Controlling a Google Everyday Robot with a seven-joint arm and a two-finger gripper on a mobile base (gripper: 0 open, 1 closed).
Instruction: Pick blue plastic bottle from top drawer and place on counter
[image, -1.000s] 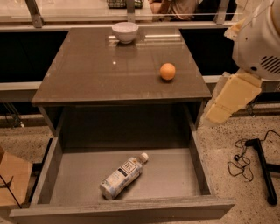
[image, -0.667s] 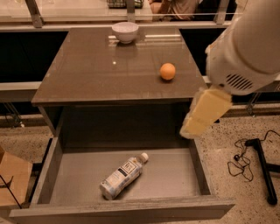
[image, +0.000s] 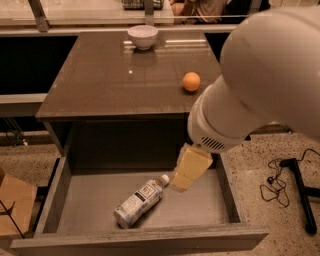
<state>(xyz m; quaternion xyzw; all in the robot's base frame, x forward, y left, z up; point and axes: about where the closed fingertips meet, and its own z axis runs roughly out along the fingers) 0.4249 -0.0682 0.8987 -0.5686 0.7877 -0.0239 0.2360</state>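
Note:
The blue plastic bottle (image: 139, 201) lies on its side on the bottom of the open top drawer (image: 200, 206), its white cap pointing up and right. My gripper (image: 180, 185), pale yellow at the end of the big white arm (image: 260, 85), hangs over the drawer just right of the bottle's cap, close to it but apart. The brown-grey counter (image: 115, 80) lies above and behind the drawer.
An orange (image: 191, 81) sits at the counter's right side and a white bowl (image: 142, 36) at its back edge. A pale ledge with glass panes runs behind. Black cables and a stand (image: 295, 185) lie on the speckled floor at right; a brown box (image: 12, 205) is at left.
The arm has swung left and down from beside the counter's right edge, so the gripper is now over the drawer next to the bottle's cap. The bottle has not moved.

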